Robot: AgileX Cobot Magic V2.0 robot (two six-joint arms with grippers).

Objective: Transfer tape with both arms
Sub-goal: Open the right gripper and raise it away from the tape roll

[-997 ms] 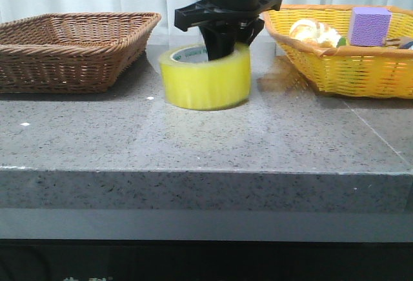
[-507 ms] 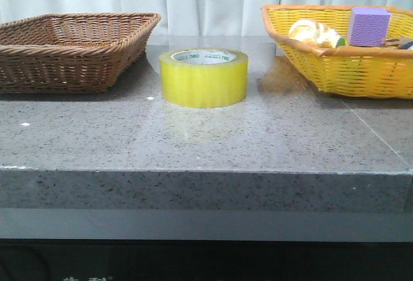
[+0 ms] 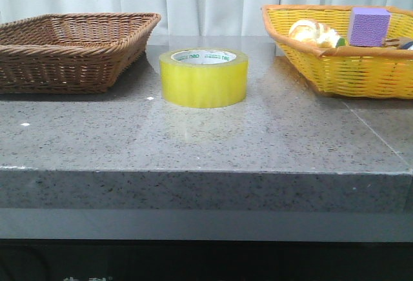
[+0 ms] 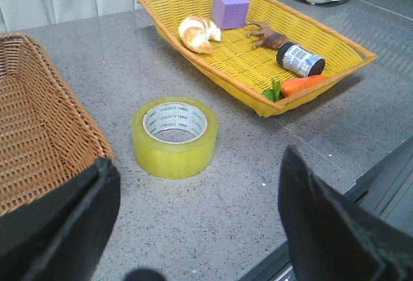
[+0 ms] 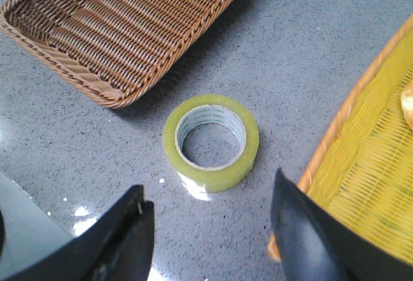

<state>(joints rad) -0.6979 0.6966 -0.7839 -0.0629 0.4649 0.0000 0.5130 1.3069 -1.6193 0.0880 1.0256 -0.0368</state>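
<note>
Between the two baskets, on the grey speckled counter (image 3: 193,145), the tape (image 3: 204,77) lay flat with its hole facing up, touching neither basket and held by nothing; its axis stood vertical, so the core was open from above. Both grippers hung above and apart from it with jaws spread wide: the left gripper (image 4: 193,229) looked down on it at a slant from the counter's front edge, the right gripper (image 5: 210,229) from more nearly overhead; which was nearer I could not tell, though the right one seemed better lined up for a straight drop, one finger into the core and one outside the wall. Neither gripper showed in the front view. The roll was a thick, glossy, translucent yellow ring with a white inner rim bearing green print; likely slick and rigid, so a pinch across the wall should hold. The brown basket (image 3: 71,48) on the robot's left was woven wicker, shallow and rectangular; the yellow basket (image 3: 348,68) on the right was a finer weave, holding a purple cube (image 3: 368,26) and other small things.
</note>
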